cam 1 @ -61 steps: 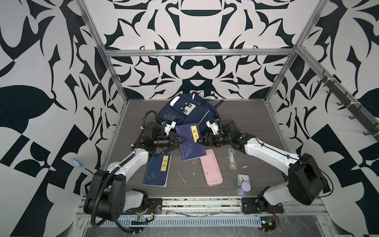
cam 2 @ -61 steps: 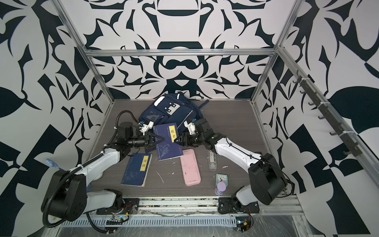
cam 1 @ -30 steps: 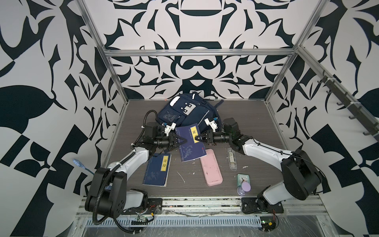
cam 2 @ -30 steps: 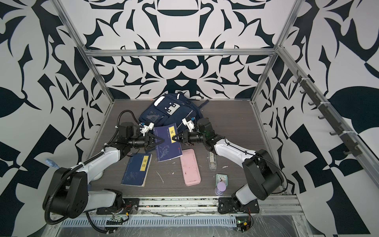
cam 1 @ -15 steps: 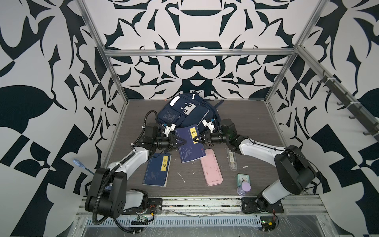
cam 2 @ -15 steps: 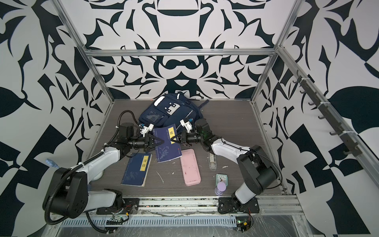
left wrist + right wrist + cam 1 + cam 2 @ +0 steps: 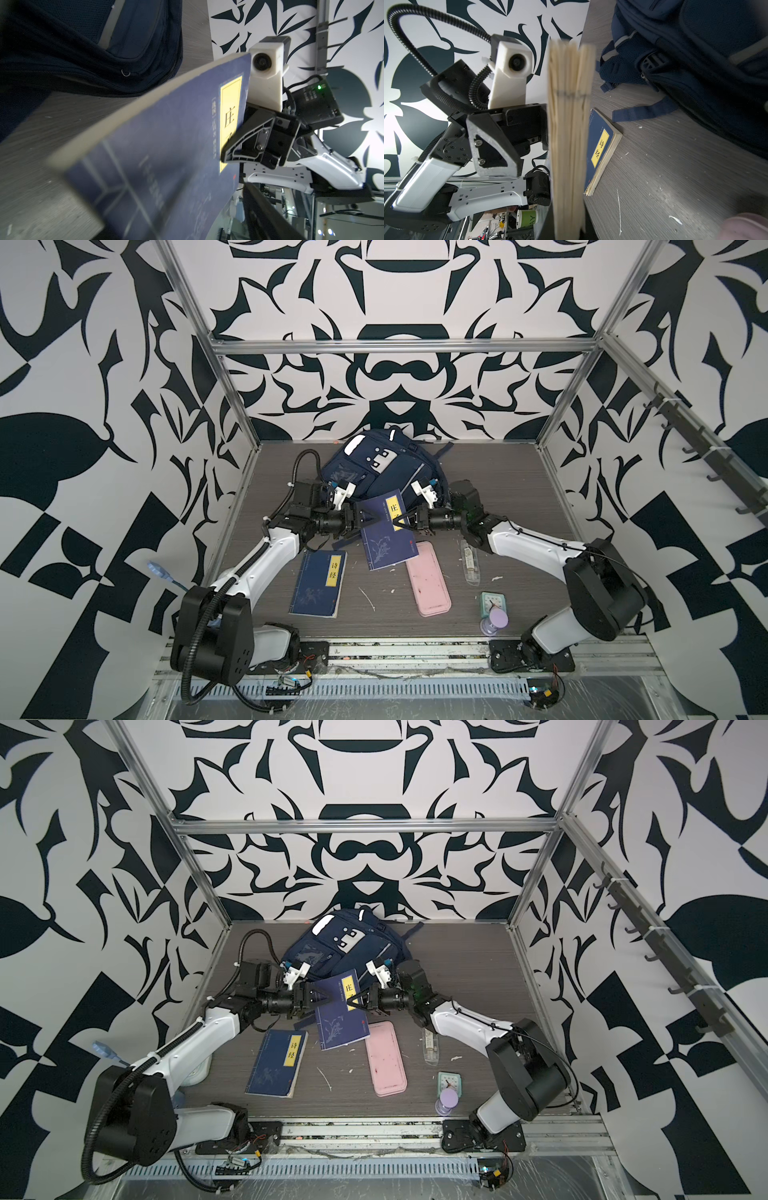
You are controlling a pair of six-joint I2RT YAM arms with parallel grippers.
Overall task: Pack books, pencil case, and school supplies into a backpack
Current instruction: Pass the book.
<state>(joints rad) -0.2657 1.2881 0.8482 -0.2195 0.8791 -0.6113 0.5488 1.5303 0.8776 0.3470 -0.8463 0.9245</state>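
Top views, both: the held book (image 7: 386, 545) hangs at frame centre between the two arms, just below the backpack (image 7: 374, 472). Its long axis runs from the bag's near edge down toward the front rail. The left gripper (image 7: 360, 519) is at its left long edge. The right gripper (image 7: 397, 521) is at its right long edge, by the yellow label (image 7: 392, 508). The second book (image 7: 318, 585) lies flat on the table (image 7: 511, 497), lower left of centre. The pencil case (image 7: 428, 578) lies lower right of the held book, and the supplies packet (image 7: 468, 562) is right of that. Nothing looks packed yet.

Left wrist view: one right finger (image 7: 245, 143) presses on the cover over the label's lower part. I read that gripper as clamped on the held book. The backpack's dark zip seam fills the upper left, beyond the book's top edge.

Right wrist view: page edges run up mid-frame. The left gripper's near finger (image 7: 492, 145) stands off to the left with background showing in the gap, so its jaws are parted and not gripping.

My read: the right arm alone carries the book. The bag lies straight off the book's upper short end, so I'd feed it in along the long axis.
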